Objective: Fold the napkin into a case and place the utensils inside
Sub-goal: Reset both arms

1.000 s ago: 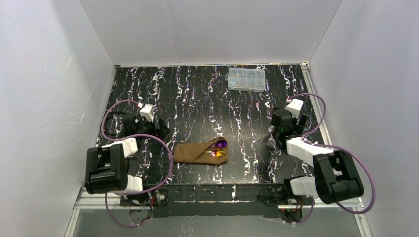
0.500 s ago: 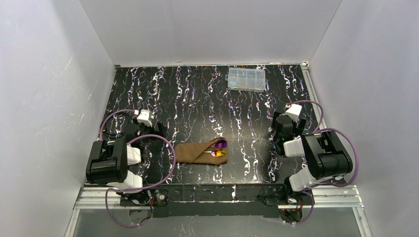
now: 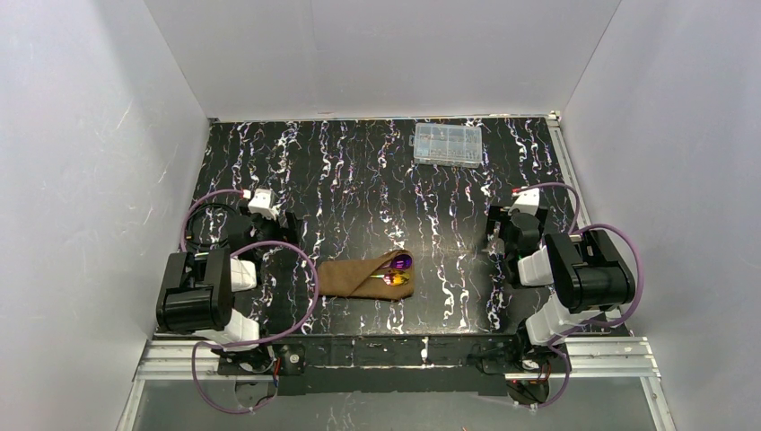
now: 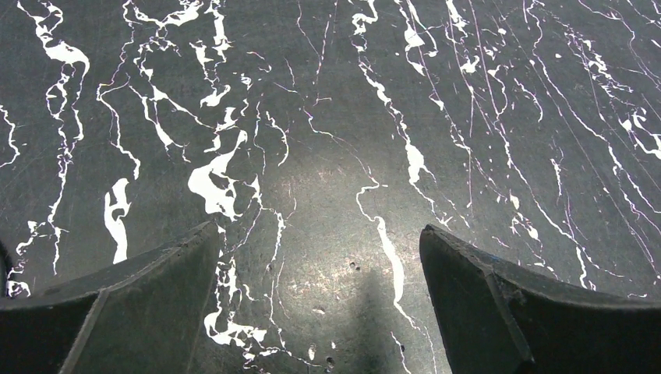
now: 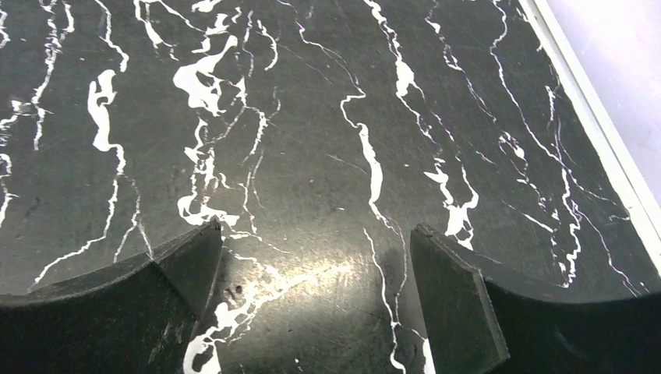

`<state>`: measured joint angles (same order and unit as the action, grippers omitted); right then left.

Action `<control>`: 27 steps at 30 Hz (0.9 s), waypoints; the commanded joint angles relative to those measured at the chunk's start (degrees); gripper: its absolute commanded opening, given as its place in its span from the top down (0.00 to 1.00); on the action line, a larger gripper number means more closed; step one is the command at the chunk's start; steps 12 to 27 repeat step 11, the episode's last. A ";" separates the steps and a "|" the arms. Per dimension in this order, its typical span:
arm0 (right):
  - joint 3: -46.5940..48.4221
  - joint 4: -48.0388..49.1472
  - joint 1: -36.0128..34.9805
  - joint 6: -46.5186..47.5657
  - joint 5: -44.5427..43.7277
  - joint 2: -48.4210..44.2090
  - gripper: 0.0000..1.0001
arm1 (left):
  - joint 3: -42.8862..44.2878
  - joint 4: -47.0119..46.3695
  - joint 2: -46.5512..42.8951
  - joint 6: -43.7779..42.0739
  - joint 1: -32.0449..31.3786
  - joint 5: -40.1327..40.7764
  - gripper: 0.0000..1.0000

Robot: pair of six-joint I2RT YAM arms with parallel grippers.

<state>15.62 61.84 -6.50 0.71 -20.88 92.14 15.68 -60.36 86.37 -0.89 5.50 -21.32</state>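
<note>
The brown napkin (image 3: 359,277) lies folded into a flat case near the table's front middle. The utensils stick out of its right end, with the purple head (image 3: 403,261) just above the gold-orange head (image 3: 396,279); their handles are tucked inside the cloth. My left gripper (image 3: 282,225) hangs left of the napkin, apart from it. It is open over bare table in the left wrist view (image 4: 318,230). My right gripper (image 3: 496,237) sits well to the right of the napkin. It is open too, with nothing between its fingers (image 5: 316,228).
A clear plastic compartment box (image 3: 447,145) stands at the back, right of centre. White walls close in the black marbled table (image 3: 359,180) on three sides. The table's pale right edge rail (image 5: 600,117) runs close to my right gripper.
Only the right arm has folded in somewhat. The right arm's elbow folded in and rose, and the left gripper shifted slightly back and left. Napkin and utensils have not moved.
</note>
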 commanded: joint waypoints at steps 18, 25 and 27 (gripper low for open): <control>0.28 4.95 0.07 1.16 1.74 0.06 0.01 | 0.50 0.36 -1.16 -0.67 -0.31 1.17 0.02; 0.28 4.95 0.07 1.16 1.74 0.06 0.01 | 0.50 0.36 -1.16 -0.67 -0.31 1.17 0.02; 0.28 4.95 0.07 1.16 1.74 0.06 0.01 | 0.50 0.36 -1.16 -0.67 -0.31 1.17 0.02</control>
